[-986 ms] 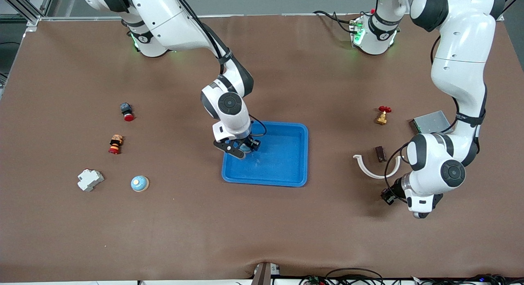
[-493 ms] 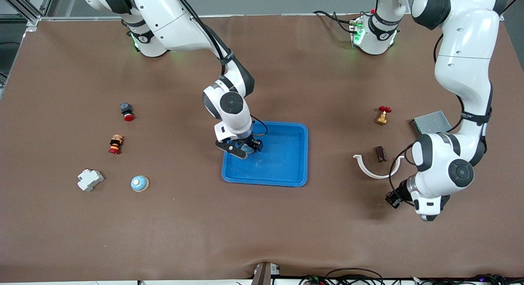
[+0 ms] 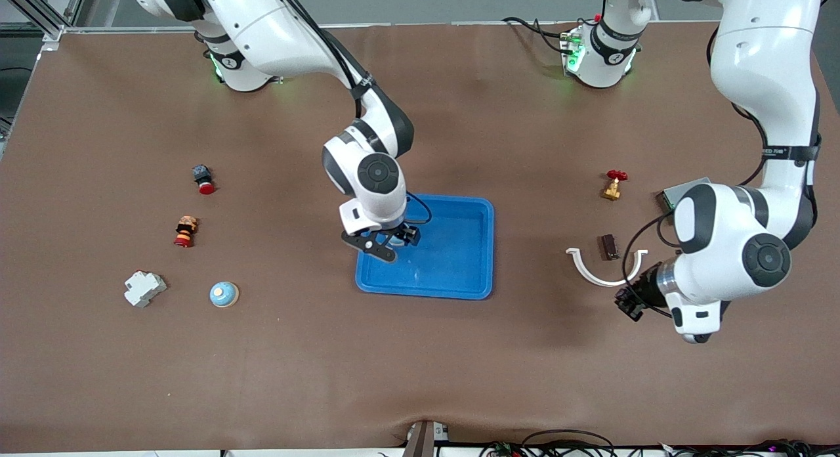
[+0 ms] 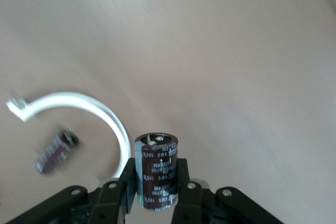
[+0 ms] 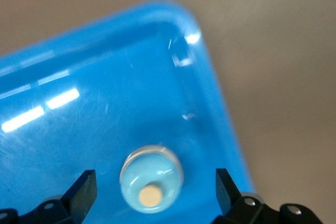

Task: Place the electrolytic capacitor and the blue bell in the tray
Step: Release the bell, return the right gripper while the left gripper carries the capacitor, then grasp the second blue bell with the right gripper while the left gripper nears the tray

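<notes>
Right gripper: fingers spread wide, holding nothing; it hangs low over the tray, at the corner toward the right arm's end.
Blue bell: sits loose on the tray floor between the spread fingers, touching neither, tan knob up.
Right arm: reaches out from its base and bends down steeply, wrist pointing at the tray.
Left gripper: fingers pinching the electrolytic capacitor upright by its sides, raised over bare table.
Left arm: folded back at the elbow, forearm dropping down, wrist turned toward the table's middle.
White curved clip: on the table just beside the left gripper, toward the bases.
Small dark part: inside the clip's curve.
Second bell: on the table well apart from the right gripper, toward the right arm's end, near a white block.
</notes>
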